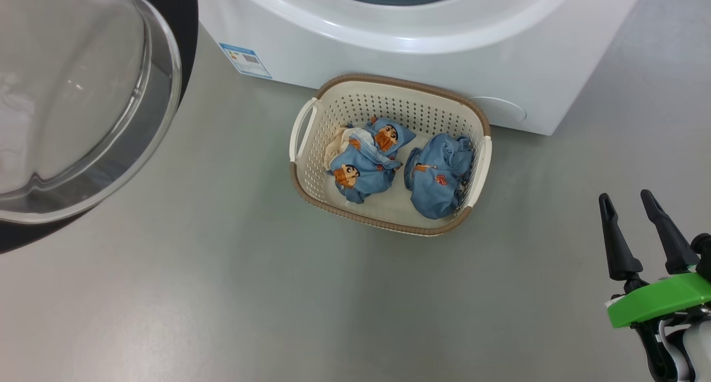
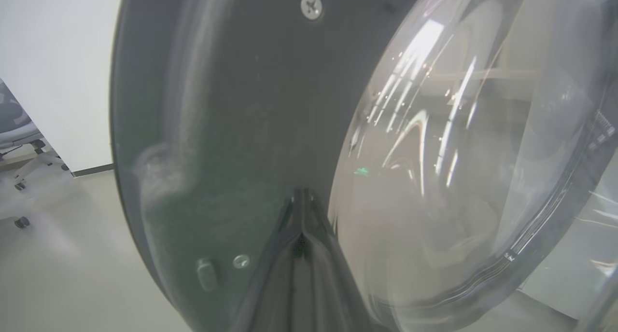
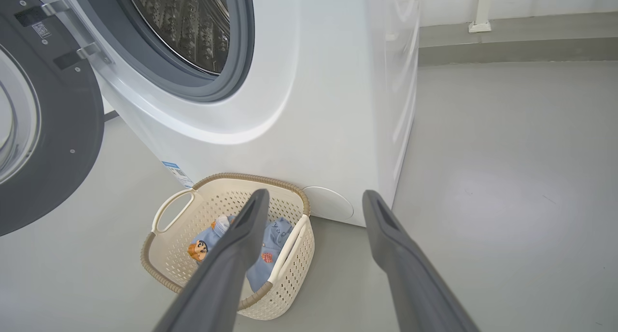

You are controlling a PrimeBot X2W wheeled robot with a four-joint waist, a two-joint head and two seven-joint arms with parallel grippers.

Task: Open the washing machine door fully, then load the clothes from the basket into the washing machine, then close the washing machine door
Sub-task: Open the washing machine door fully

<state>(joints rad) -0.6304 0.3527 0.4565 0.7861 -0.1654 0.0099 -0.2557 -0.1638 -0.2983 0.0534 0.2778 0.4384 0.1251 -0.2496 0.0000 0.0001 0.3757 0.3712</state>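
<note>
In front of the washing machine [image 1: 416, 54] the clothes [image 1: 364, 165] lie in the basket [image 1: 389, 81]; the left claw [image 2: 300, 199], seemingly shut, finishes pushing the door [image 2: 231, 105] open, so the spread, empty right claw [image 1: 625, 199] should reach them next.

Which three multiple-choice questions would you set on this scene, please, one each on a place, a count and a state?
1. Where is the basket relative to the washing machine?
A) on top of it
B) on the floor in front of it
C) inside it

2. How many bundles of clothes lie in the basket?
A) one
B) three
C) two

3. How is the right gripper?
A) open and empty
B) shut on a garment
C) shut on a basket handle

Answers:
1 B, it stands on the grey floor below the machine's front.
2 C, two blue bundles lie side by side.
3 A, its fingers stand apart with nothing between them.
</note>
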